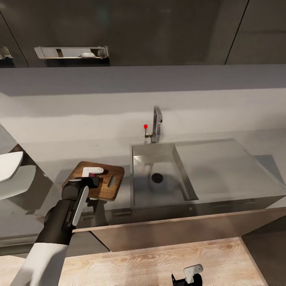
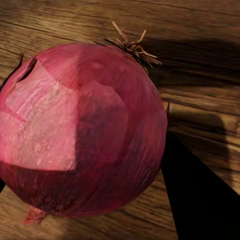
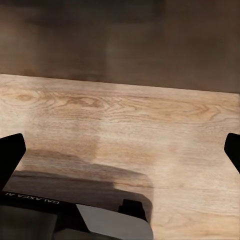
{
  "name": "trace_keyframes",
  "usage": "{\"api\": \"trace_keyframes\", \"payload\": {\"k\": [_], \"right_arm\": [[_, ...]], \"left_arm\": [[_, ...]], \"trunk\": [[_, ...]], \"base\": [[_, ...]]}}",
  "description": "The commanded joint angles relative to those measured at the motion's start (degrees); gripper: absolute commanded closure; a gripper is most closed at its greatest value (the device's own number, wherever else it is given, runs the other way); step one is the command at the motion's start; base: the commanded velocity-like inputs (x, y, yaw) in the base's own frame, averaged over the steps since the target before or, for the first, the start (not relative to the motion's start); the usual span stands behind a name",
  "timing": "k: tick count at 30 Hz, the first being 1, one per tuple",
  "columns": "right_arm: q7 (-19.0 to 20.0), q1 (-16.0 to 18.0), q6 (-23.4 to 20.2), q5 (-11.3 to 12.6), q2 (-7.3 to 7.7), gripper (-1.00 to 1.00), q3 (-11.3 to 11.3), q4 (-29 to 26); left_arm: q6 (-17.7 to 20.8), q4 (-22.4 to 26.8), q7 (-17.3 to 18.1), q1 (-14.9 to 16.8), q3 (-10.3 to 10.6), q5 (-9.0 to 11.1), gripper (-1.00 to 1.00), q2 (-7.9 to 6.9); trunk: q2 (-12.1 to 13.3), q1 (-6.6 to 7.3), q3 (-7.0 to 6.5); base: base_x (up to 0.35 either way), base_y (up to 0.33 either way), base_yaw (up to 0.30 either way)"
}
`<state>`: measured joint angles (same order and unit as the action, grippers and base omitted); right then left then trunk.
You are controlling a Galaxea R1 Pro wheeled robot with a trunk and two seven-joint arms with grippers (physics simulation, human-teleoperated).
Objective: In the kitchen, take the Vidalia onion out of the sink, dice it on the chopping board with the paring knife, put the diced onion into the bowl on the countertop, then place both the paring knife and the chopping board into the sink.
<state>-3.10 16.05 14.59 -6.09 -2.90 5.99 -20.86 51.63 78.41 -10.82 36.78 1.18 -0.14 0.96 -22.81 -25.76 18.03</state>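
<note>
The dark brown chopping board (image 1: 107, 183) lies on the grey countertop (image 1: 59, 153) just left of the sink (image 1: 143, 186). My left gripper (image 1: 93, 177) is down on the board, shut on the Vidalia onion (image 2: 82, 130). The onion is a reddish-pink bulb with a dry root tuft, resting against the board's wood (image 2: 200, 45). One dark finger (image 2: 200, 200) presses against its side. A sliver of pink (image 1: 92, 174) marks the onion in the head view. A white rounded bowl (image 1: 8, 166) is cut off by the picture's left edge. The paring knife is out of view. My right gripper (image 3: 120, 150) hangs open over the floor.
The sink's basin is bare down to its round drain (image 1: 157, 177). A flat drainboard (image 1: 222, 167) lies on its right and a chrome tap (image 1: 157, 121) with a red dot stands behind. Dark wall cabinets (image 1: 159, 31) hang above. Light wooden floor (image 1: 159, 262) lies below the counter front.
</note>
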Motion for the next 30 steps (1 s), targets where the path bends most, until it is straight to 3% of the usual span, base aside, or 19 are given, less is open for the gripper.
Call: {"api": "trace_keyframes", "payload": {"k": [1, 12, 30], "right_arm": [[-0.32, 0.04, 0.09, -0.59, 0.0, -1.0, 0.08, 0.03], [-0.32, 0.04, 0.09, -0.59, 0.0, -1.0, 0.08, 0.03], [-0.32, 0.04, 0.09, -0.59, 0.01, -1.0, 0.08, 0.03]], "left_arm": [[0.31, 0.06, -0.08, 0.05, 0.05, -0.12, 1.0, 0.0], [0.31, 0.06, -0.07, 0.05, 0.05, -0.12, 1.0, -0.07], [0.31, 0.34, -0.08, 0.05, 0.05, -0.21, 1.0, -0.08]], "trunk": [[-0.1, -0.03, 0.18], [-0.1, -0.03, 1.0], [-0.1, -0.03, 1.06]], "base": [[0.0, 0.0, 0.0], [0.0, 0.0, 0.0], [0.077, 0.029, 0.0]]}}
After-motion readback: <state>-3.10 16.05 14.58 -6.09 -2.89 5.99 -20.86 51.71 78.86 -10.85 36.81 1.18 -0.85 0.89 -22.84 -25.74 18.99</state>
